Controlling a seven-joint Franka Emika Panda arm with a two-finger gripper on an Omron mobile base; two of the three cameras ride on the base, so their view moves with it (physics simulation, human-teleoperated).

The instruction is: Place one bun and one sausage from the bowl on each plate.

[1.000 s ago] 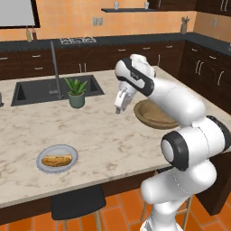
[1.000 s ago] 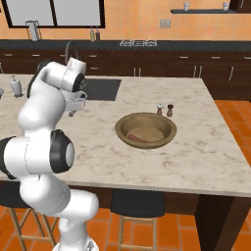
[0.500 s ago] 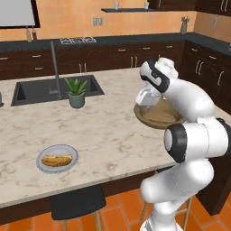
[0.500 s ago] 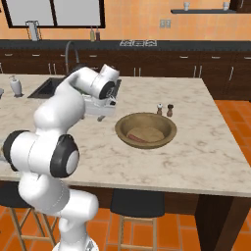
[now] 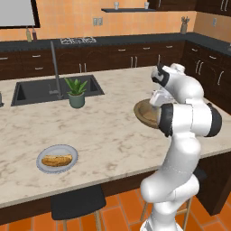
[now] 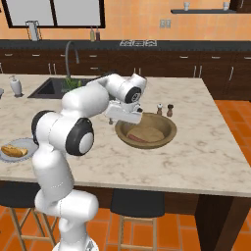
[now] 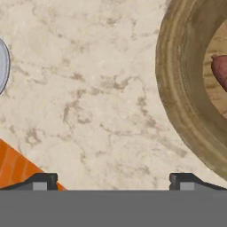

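While tool (image 7: pixel 113 181) wide, bowl (image 7: pixel 181 102) beside.

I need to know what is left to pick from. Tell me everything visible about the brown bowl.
The bowl is wide, shallow, round and wood-like, olive-brown with a thick rim. It sits flat on the marble counter, near two small shakers. Inside lies a reddish sausage. The open gripper hovers beside its rim, touching nothing.

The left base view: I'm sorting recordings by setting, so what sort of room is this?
A rendered home kitchen, most likely: a dark sink with tall faucet set in a marble island counter, dark wooden cabinets along the orange wall, and a stovetop behind.
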